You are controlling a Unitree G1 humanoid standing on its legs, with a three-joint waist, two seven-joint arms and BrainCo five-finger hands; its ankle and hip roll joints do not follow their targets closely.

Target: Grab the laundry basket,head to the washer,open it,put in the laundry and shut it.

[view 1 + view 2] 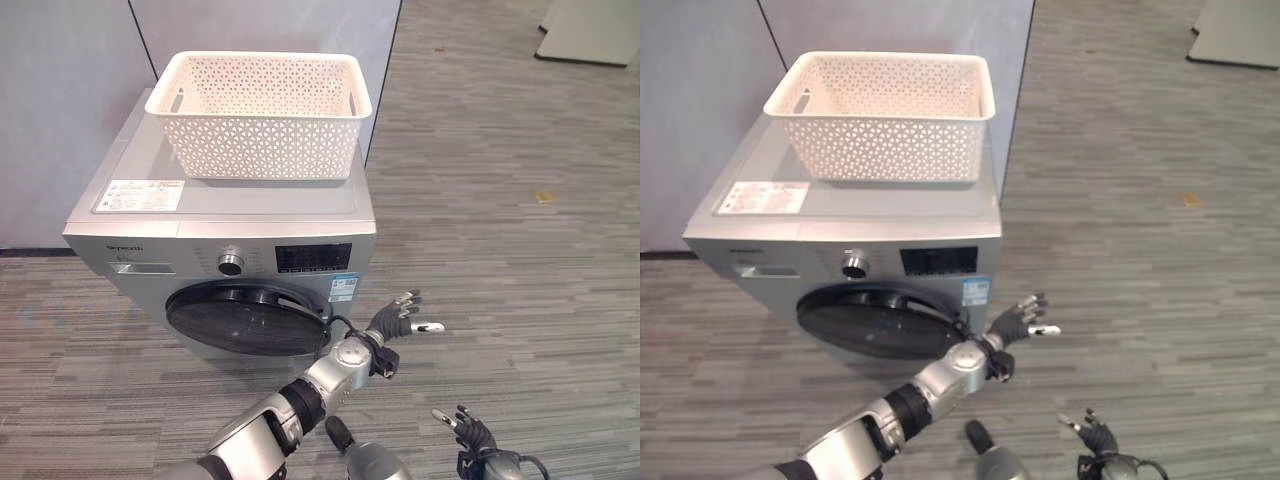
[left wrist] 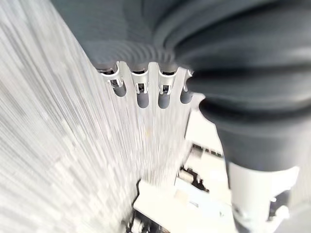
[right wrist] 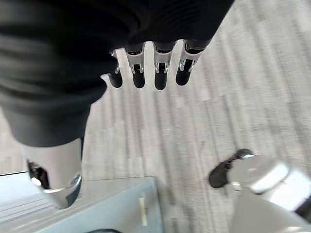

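A white lattice laundry basket (image 1: 262, 113) stands on top of the silver washer (image 1: 150, 215), and I see no laundry inside it. The washer's round dark door (image 1: 245, 318) stands partly open. My left hand (image 1: 395, 320) hovers just right of the door's right edge, open with spread fingers and holding nothing. In the left wrist view its fingers (image 2: 141, 92) stand straight over the floor. My right hand (image 1: 475, 432) hangs low to the right of the washer, open and empty. Its straight fingers (image 3: 146, 73) show above the floor in the right wrist view.
A grey partition wall (image 1: 70, 80) rises behind the washer. Striped grey carpet (image 1: 500, 200) spreads to the right. A pale board (image 1: 590, 35) lies at the far right corner, and a small scrap (image 1: 544, 197) lies on the floor.
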